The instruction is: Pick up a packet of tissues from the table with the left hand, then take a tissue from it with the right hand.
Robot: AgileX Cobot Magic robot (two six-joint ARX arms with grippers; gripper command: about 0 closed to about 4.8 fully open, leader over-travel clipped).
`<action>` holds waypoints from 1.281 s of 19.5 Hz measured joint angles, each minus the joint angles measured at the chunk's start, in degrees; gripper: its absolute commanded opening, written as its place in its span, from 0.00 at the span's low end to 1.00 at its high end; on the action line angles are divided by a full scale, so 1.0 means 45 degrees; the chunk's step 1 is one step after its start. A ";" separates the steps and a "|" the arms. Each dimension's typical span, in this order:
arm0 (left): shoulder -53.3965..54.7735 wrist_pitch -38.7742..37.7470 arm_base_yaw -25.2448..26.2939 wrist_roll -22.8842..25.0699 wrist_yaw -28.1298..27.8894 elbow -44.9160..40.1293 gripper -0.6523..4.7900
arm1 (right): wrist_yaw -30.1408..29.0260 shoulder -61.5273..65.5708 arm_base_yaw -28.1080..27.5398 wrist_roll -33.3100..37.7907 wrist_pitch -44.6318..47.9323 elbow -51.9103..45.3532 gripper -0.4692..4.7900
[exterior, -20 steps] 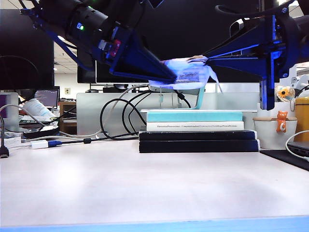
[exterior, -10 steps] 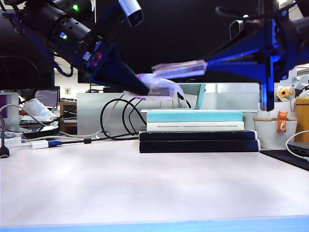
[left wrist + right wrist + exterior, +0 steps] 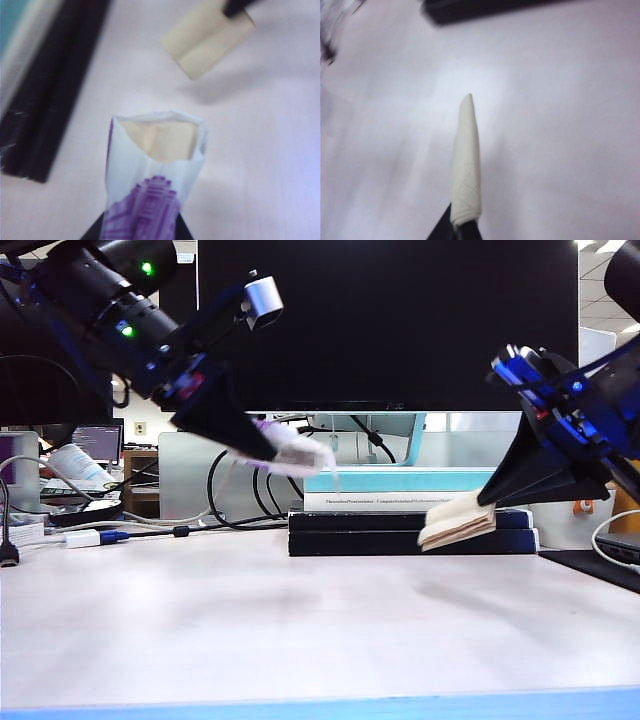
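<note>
Upper left of the exterior frame: left gripper (image 3: 262,445), black, angled down toward the middle, fingers clamped on the packet of tissues (image 3: 290,452), held in the air above the bench (image 3: 300,630). In the left wrist view, packet of tissues (image 3: 152,175) white with a purple printed panel, mouth torn open at the far end, cream folded sheets visible inside the opening. Left gripper (image 3: 137,231) only a dark wedge at the lower edge of that view, closed around the pack's near end.

Right of the exterior frame, lower than the other arm: right gripper (image 3: 492,498), black and blue, pointing down and toward the centre, fingers pressed together on one end of the tissue (image 3: 457,522). Tissue a flat folded cream rectangle, fully out of the packet and well apart from it, hanging just above the bench in front of the stacked books (image 3: 410,518). Same tissue (image 3: 207,44) in the upper right of the left wrist view, pinched at one corner by a dark tip. In the right wrist view, tissue (image 3: 466,165) seen edge-on as a narrow cream strip rising from the right gripper (image 3: 456,226) at the lower edge, white bench behind.

Behind the books, a large dark monitor (image 3: 390,325); cables (image 3: 235,480) trailing at centre left.
</note>
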 measured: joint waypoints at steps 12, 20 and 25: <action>0.1214 0.0330 0.0073 -0.4279 -0.0554 -0.0306 1.00 | 0.0597 0.0005 0.0000 -0.0306 -0.0714 0.0000 0.56; 0.0583 0.0413 0.0073 -0.4809 -0.1073 -0.0316 1.00 | 0.2108 -0.0427 0.0000 -0.0933 -0.0903 -0.0010 0.80; -0.2074 0.1229 0.0267 -0.4430 -0.2234 -0.1792 1.00 | 0.4294 -0.3220 0.0000 -0.1535 -0.0476 -0.0189 0.80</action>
